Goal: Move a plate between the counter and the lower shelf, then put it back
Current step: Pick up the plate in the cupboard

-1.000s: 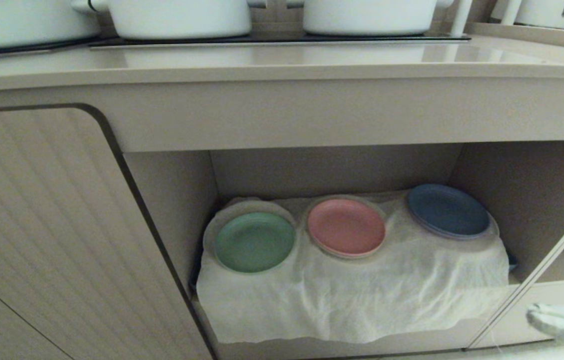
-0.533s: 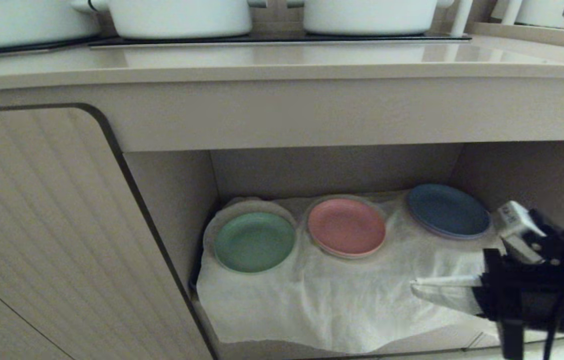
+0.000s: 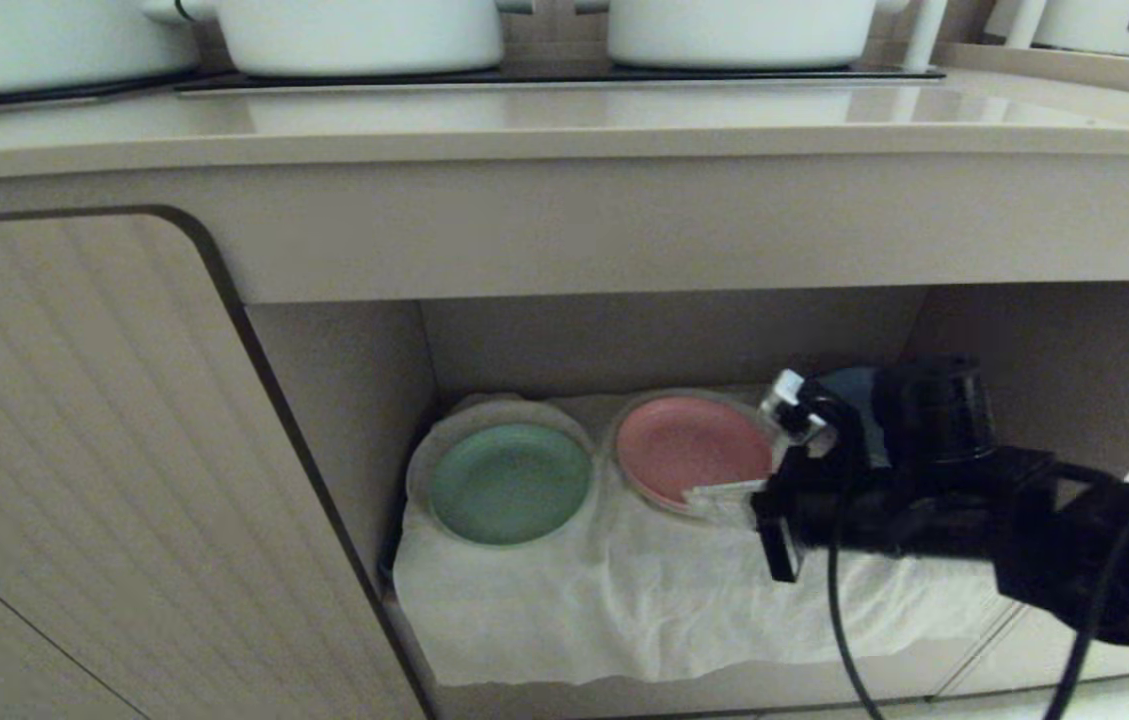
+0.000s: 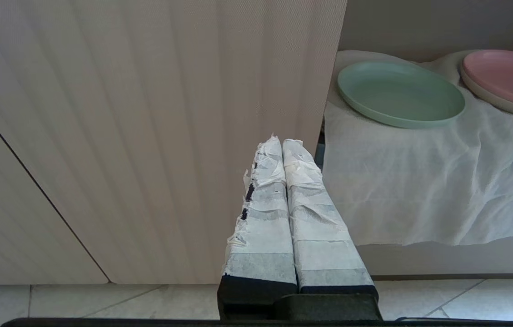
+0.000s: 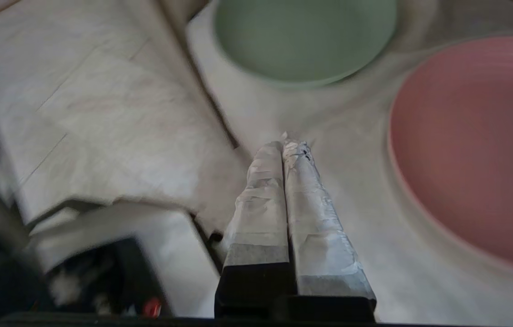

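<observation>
Both taped fingers of the right gripper (image 3: 714,493) are pressing together, holding nothing, hovering at the pink plate's (image 3: 689,450) near rim. Left of it, the plate (image 3: 510,482), round matte mint, is lying on the lower shelf's (image 3: 624,600) wrinkled cloth.

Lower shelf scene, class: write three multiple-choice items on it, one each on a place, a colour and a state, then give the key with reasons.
1. Where does the plate lie?
A. on the counter
B. on the cloth at the left end of the lower shelf
C. in a pot

2. What colour is the plate beside it?
A. yellow
B. black
C. pink

3. How are the right gripper fingers?
A. shut, empty
B. wide open
C. clamping a plate

Key: B, it rests on the cloth by the left wall; C, the pink plate lies next to it; A, the right wrist view shows the fingers pressed together with nothing between.
</observation>
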Motion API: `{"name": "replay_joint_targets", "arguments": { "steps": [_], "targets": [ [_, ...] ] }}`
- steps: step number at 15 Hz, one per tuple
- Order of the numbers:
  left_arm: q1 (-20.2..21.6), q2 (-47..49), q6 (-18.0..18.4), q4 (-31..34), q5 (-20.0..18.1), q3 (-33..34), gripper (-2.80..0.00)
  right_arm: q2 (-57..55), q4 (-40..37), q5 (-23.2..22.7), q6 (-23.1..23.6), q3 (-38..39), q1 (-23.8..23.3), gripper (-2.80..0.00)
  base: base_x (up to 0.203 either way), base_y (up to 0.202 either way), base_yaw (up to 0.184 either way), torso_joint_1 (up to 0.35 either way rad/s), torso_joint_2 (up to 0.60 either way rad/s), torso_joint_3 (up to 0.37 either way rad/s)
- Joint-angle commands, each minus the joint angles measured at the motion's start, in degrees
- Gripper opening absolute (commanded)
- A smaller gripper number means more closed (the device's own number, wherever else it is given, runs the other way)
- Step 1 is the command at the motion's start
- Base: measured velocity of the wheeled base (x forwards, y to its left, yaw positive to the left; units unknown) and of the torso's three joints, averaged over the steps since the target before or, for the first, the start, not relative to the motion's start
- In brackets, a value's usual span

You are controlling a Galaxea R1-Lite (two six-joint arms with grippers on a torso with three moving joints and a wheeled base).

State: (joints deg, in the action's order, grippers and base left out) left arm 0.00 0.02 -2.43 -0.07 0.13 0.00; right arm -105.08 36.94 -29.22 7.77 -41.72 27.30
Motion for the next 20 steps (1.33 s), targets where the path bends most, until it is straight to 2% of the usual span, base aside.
{"name": "replay_joint_targets", "arguments": {
  "steps": [1,5,10,12,17,20],
  "targets": [
    [0.0,0.0,0.0,0.0,0.0,0.0,-2.8,-8.2,2.9,2.1,-2.8,-3.7,2.6,-2.8,0.0,0.0,0.0,0.0,0.0,0.0],
    [0.0,0.0,0.0,0.0,0.0,0.0,-2.8,-14.3,6.1,4.9,-6.9,-8.7,6.1,-2.8,0.0,0.0,0.0,0.0,0.0,0.0],
    [0.0,0.0,0.0,0.0,0.0,0.0,-2.8,-18.6,5.9,13.4,-19.6,-16.4,9.5,-2.8,0.0,0.0,0.0,0.0,0.0,0.0],
    [0.0,0.0,0.0,0.0,0.0,0.0,-2.8,-20.1,5.1,16.6,-22.4,-18.9,10.5,-2.8,0.0,0.0,0.0,0.0,0.0,0.0],
    [0.0,0.0,0.0,0.0,0.0,0.0,-2.8,-20.1,-2.0,19.7,-25.2,-21.2,10.9,-2.8,0.0,0.0,0.0,0.0,0.0,0.0],
    [0.0,0.0,0.0,0.0,0.0,0.0,-2.8,-20.8,-8.5,22.3,-29.0,-27.1,10.9,-2.8,0.0,0.0,0.0,0.0,0.0,0.0]
  ]
}}
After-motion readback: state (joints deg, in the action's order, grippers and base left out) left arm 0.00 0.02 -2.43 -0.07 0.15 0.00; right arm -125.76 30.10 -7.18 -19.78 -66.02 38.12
